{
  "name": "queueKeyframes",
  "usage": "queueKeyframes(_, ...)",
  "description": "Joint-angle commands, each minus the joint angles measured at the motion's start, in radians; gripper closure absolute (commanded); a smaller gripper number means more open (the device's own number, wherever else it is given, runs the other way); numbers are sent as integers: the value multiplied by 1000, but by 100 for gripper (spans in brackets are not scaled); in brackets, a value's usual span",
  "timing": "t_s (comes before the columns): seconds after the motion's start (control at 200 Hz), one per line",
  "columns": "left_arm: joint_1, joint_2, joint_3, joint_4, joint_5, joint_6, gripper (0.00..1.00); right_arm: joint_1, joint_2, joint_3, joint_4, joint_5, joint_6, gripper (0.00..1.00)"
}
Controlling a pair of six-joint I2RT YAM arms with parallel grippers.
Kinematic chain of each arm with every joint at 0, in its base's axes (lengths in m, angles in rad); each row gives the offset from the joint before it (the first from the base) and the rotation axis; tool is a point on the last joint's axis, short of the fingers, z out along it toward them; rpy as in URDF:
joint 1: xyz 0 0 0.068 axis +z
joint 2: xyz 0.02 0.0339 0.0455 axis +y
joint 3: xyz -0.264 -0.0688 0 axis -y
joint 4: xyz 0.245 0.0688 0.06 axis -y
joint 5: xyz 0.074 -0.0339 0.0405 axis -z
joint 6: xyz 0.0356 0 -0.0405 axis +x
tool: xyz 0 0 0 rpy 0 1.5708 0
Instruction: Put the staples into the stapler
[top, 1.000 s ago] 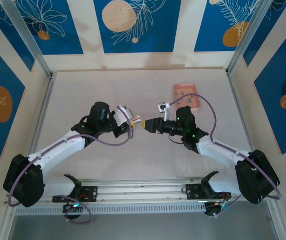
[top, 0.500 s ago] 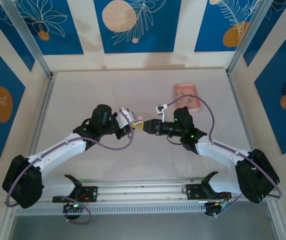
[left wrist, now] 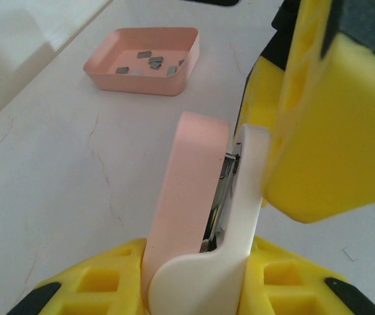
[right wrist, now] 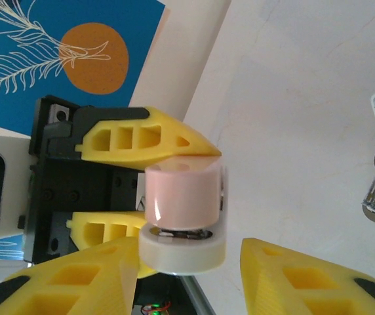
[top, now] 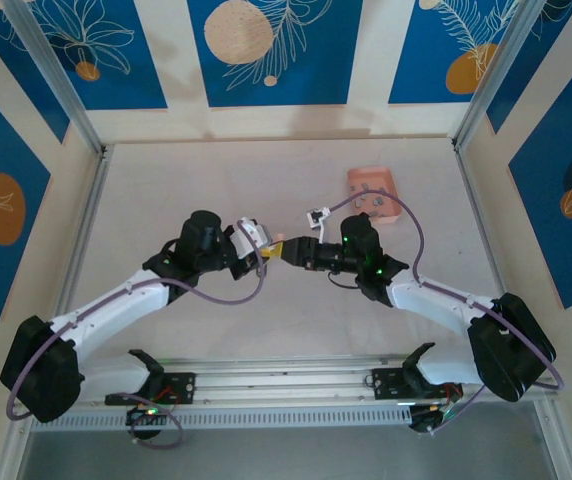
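Stapler (left wrist: 194,177) clenched in left gripper (left wrist: 194,285), metal channel (left wrist: 219,197) mostly hidden, right gripper (right wrist: 191,248) spread around its tip

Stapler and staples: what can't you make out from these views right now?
- Stapler magazine, left wrist view: pink lid and white base hide it but for a metal sliver; loaded or not, cannot tell.
- Staples, left wrist view: the tray near wall may hide some; count unclear.
- Top view: staples too small to count.
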Motion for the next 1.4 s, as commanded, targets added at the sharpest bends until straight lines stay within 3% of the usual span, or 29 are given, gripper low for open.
queueKeyframes(0.0, -13, -32, -9, 10, -4, 21, 84, 8, 18, 34, -2, 15, 6, 57)
queueKeyframes(0.415, -17, -43, -10, 4, 6, 23, 84, 9, 34, 39, 0, 18, 6, 65)
queueKeyframes(0.74, -22, -40, -13, 10, 6, 24, 84, 9, 39, 43, -18, 19, -3, 63)
queueKeyframes(1.035, -23, -40, -13, 3, 17, 32, 83, 9, 45, 45, -29, 25, -7, 67)
queueKeyframes(1.24, -24, -40, -17, -3, 19, 37, 82, 10, 52, 47, -32, 26, -9, 61)
queueKeyframes(1.391, -23, -42, -22, -1, 24, 35, 82, 10, 55, 47, -28, 21, -9, 68)
